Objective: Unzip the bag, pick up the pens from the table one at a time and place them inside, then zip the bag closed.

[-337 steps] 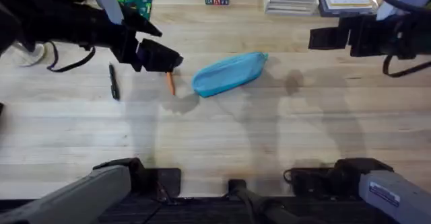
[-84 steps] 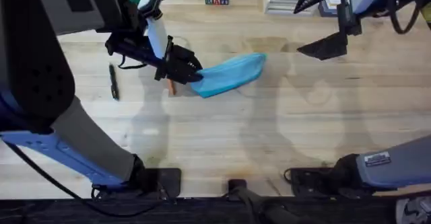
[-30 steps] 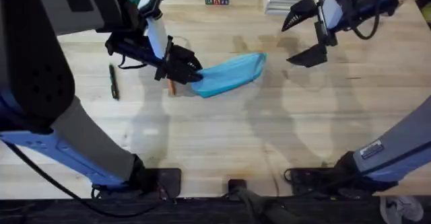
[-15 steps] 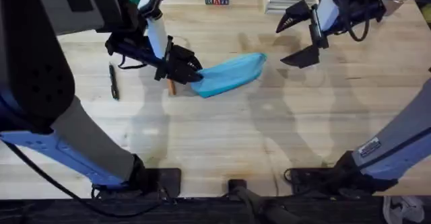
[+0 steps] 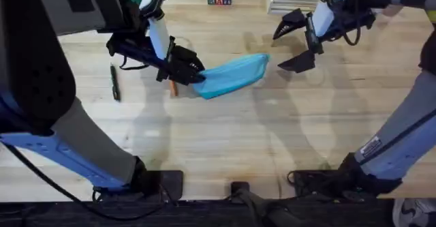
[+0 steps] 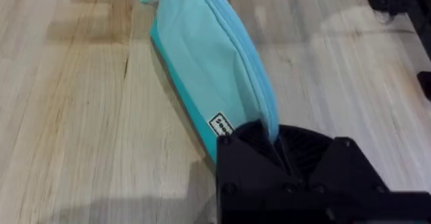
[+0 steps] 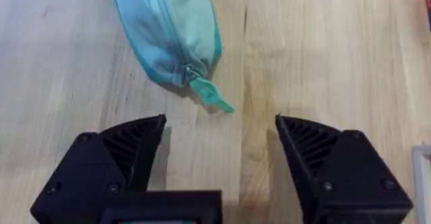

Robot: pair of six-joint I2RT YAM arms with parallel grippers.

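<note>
The soft, light bag [image 5: 233, 75] lies zipped on the tabletop [image 5: 225, 138], my left claw [image 5: 193, 73] pinching its near end. My right claw [image 5: 291, 43], spread wide, hovers above the zipper tab [image 7: 210, 93], the likeliest hold.

We see the near end of the bag [image 6: 215, 69] covered by the left gripper [image 5: 193, 71], so the fabric under the black fingers [image 6: 296, 170] is hidden; the orange pen [image 5: 173, 89] shows as a short stub below that gripper, the rest concealed; the black pen [image 5: 115, 83] is too small to tell tip from cap.
</note>
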